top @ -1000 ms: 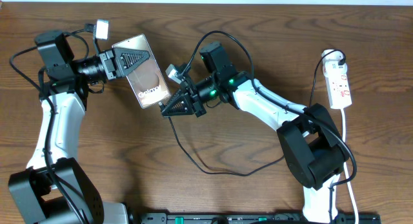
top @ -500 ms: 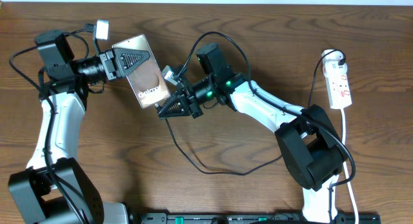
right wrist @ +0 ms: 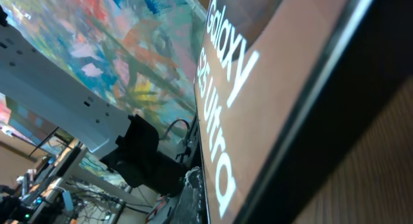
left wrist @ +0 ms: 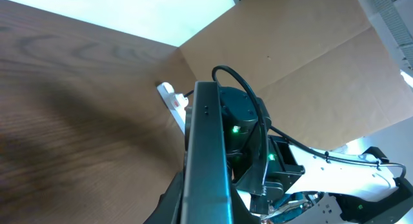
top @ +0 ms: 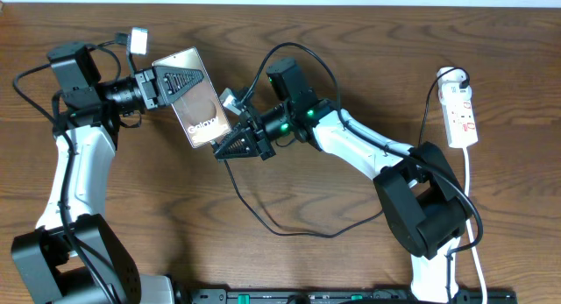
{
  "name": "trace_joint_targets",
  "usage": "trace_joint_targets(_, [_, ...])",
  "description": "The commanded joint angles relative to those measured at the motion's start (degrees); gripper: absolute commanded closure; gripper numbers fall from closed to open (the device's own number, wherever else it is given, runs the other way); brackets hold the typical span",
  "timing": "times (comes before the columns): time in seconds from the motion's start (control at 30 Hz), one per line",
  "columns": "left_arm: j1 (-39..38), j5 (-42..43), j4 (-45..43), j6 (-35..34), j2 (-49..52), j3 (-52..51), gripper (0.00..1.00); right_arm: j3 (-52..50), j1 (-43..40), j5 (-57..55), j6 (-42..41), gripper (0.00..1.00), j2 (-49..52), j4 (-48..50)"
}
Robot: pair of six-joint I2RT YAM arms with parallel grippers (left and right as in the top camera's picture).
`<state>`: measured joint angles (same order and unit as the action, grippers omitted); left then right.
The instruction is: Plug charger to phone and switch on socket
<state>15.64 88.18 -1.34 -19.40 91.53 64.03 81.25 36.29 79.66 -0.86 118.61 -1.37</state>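
L tool pinches phone; R tool at its edge, grip unclear; socket far right.

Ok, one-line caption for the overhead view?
Left gripper holds the phone; right gripper holds the charger at its lower edge; socket lies far right.

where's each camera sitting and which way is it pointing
Overhead: above the table, looking straight down on both arms, phone, charger, socket.
Left wrist: behind the left gripper, looking along the phone's edge toward the right arm and socket.
Right wrist: close against the phone's face; own fingers unclear.
All three share the phone.
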Motion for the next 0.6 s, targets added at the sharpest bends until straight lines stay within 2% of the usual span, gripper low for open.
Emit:
trace_joint_targets(0.0, [0.13,1.79,0.00,0.74,-0.11,-0.07,0.93,0.63,0.39,-0.50,-1.05,0.99,-0.09,0.35])
trace_joint_targets(0.57, [0.20,1.73,-0.02,1.42,-0.11,-0.07,0.93,0.63,0.02,-1.25,-1.90,0.99,-0.09,0.35])
